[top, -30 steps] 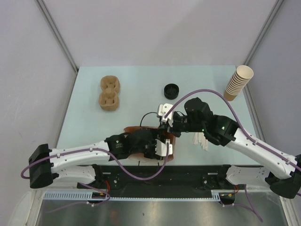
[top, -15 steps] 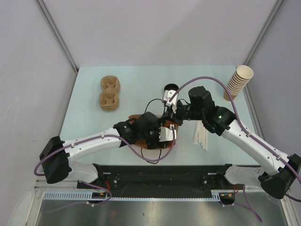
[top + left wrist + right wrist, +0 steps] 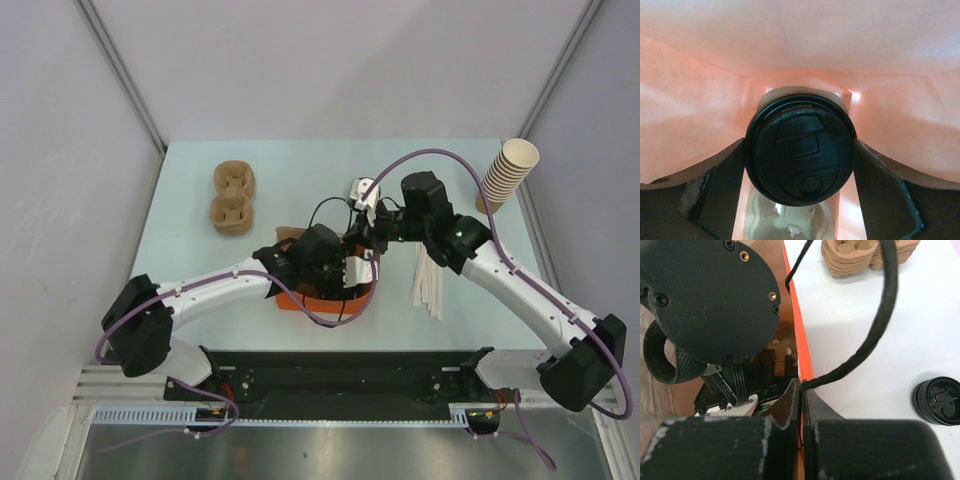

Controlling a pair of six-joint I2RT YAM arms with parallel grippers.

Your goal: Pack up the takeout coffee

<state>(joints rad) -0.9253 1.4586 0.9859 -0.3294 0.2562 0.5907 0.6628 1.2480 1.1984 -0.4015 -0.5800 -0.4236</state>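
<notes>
Bagging: left gripper (image 3: 800, 172) jaws clamp black-lidded brown paper cup (image 3: 799, 150) inside orange paper bag (image 3: 790, 45); right gripper (image 3: 801, 407) jaws pinch its rim. Next, probably: lower, release.

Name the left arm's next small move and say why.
Probably lower a little, then open: the left gripper clamps the takeout coffee already inside the orange bag, whose rim the right gripper pinches open. Whether the cup touches the bag's floor cannot be told.
</notes>
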